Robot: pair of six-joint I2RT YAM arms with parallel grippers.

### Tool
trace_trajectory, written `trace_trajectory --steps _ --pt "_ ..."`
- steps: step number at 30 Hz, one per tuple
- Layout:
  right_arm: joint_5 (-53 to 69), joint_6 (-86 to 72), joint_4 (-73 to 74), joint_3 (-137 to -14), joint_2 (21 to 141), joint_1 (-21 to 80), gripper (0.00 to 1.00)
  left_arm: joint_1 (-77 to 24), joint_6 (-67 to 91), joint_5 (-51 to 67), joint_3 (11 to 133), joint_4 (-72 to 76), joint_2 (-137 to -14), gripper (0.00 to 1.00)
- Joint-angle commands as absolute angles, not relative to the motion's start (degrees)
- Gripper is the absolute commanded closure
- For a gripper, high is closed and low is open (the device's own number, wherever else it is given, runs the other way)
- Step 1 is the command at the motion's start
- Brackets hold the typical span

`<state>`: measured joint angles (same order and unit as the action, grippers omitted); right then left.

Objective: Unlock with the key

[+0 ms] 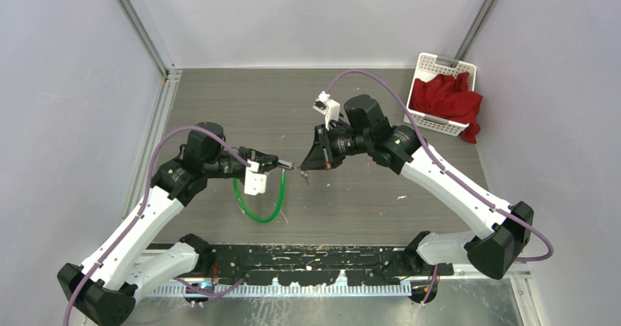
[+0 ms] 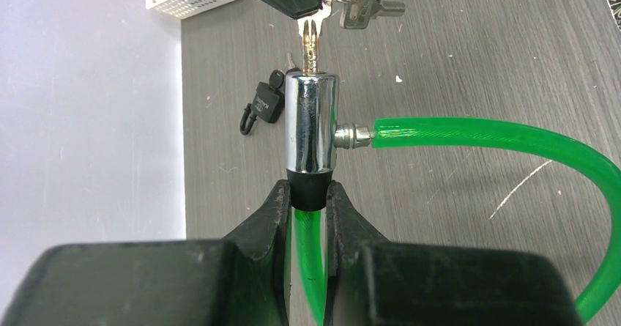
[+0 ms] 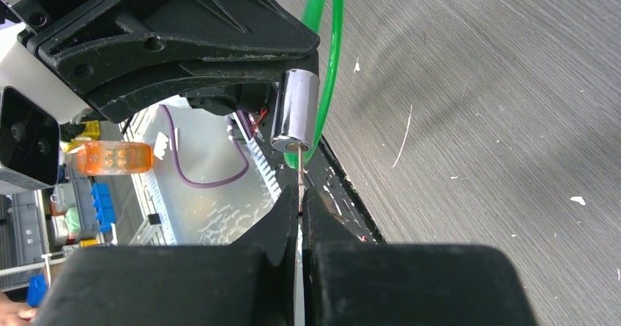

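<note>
Chrome lock (image 2: 311, 124) in left hand (image 2: 308, 198), right hand (image 3: 300, 207) key (image 2: 311, 44) inserted.

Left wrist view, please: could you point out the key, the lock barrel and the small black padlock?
key (image 2: 311, 46): left wrist view, on its blade just above the barrel.
lock barrel (image 2: 311, 124): left wrist view, middle of the chrome body.
padlock (image 2: 266, 106): left wrist view, on its black body.

My left gripper (image 2: 307, 194) pinches the black base of the chrome lock cylinder (image 2: 311, 124), upright. The key (image 2: 310, 47) sits in its top, right gripper (image 2: 296, 0) on the key's head. The green cable (image 2: 498, 134) exits right. A small padlock (image 2: 262, 108) lies on the table (image 2: 476, 55) behind.
</note>
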<state>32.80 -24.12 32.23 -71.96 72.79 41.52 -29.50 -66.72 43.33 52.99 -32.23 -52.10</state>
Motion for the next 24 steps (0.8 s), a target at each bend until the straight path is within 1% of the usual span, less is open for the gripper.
trace_trajectory --steps 1,8,16,20,24 --pt "31.1 -23.4 31.1 -72.6 71.6 41.6 0.99 -29.9 -67.4 46.6 54.6 -29.6 -50.4 1.00" --pt "31.2 -26.0 28.2 -72.2 73.0 41.7 0.99 -31.0 -66.6 46.2 55.5 -29.5 -51.3 1.00" --pt "28.8 -27.2 25.4 -71.1 74.8 44.0 0.99 -33.9 -66.6 39.0 56.9 -28.9 -53.3 1.00" --pt "26.7 -27.6 24.2 -70.5 75.1 44.6 0.99 -37.0 -65.1 35.1 57.5 -28.2 -53.7 1.00" --pt "26.5 -29.5 20.1 -68.2 74.9 44.7 0.99 -40.1 -63.5 32.8 58.3 -27.7 -54.0 1.00"
